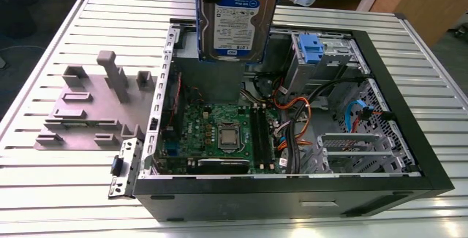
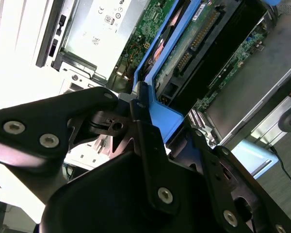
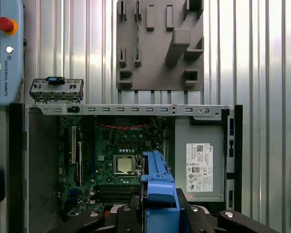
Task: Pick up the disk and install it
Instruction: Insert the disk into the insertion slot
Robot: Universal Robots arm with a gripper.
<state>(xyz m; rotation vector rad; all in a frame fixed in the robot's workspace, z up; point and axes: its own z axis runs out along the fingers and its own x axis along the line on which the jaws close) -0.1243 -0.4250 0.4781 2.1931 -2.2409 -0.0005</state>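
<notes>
Hanging upright above the open computer case (image 1: 292,194), the disk (image 1: 238,21) is pinched by its blue bracket in the end effector (image 2: 162,121). The pickup looks done to me; the disk is not yet seated inside the case.

The disk (image 1: 238,18), a silver drive with a white-and-blue label framed by a blue bracket, is being held upright. It is being suspended in the air above the open case (image 1: 256,199), touching nothing inside.
</notes>
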